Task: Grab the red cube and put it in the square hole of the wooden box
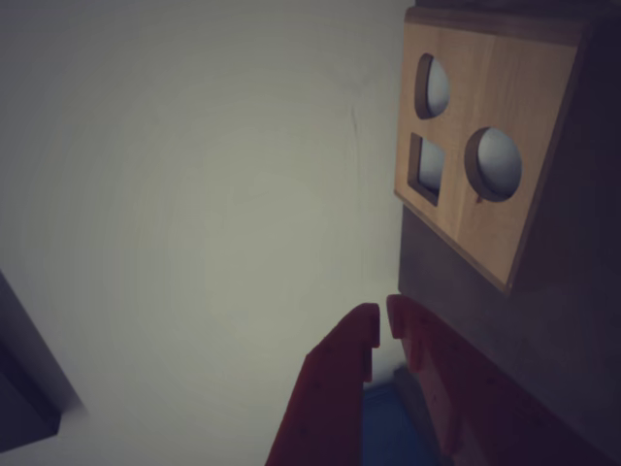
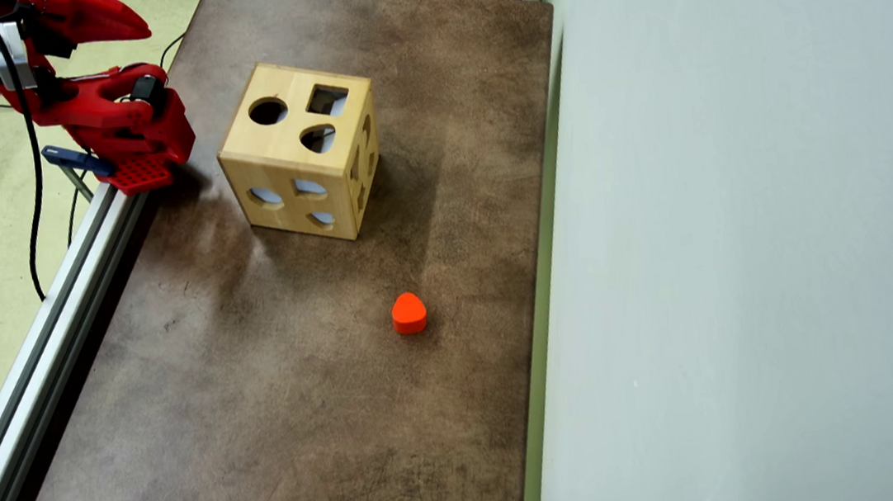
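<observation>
The fingers [image 1: 382, 325] are clenched on nothing, parked beyond the box [image 2: 300, 162] on the side away from the red block [image 2: 409, 313], which sits alone on the desk [image 2: 267, 435], well apart from the box. The block looks rounded and pointed, not cubic, so it may jam in the square hole [image 2: 327, 99]; reaching over could also nudge the box.

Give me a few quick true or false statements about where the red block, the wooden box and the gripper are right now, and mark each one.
1. The red block lies on the table, apart from the wooden box. True.
2. The gripper holds the red block. False: its fingertips are nearly together with nothing between them.
3. The box's top has a square hole. True.
4. The red block sits inside the box. False: it rests outside on the table.
</observation>
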`<state>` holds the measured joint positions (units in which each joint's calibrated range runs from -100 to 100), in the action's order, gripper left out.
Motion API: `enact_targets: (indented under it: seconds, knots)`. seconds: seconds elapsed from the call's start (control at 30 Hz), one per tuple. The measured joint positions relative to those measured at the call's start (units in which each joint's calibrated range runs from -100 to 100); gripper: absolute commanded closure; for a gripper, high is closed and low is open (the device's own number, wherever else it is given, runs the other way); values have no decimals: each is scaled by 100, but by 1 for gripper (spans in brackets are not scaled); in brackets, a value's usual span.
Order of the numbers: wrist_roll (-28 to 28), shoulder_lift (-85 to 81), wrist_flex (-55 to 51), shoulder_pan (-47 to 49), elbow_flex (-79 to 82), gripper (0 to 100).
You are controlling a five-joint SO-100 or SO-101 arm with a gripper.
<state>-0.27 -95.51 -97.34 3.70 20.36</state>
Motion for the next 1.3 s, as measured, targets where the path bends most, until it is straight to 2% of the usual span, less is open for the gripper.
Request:
enact_targets:
  seconds: [0.27, 0.4, 1.3]
  knots:
    - [0, 0, 0, -36, 0, 97]
    - [0, 0, 0, -424, 0, 98]
    - [0, 0, 0, -374, 0, 98]
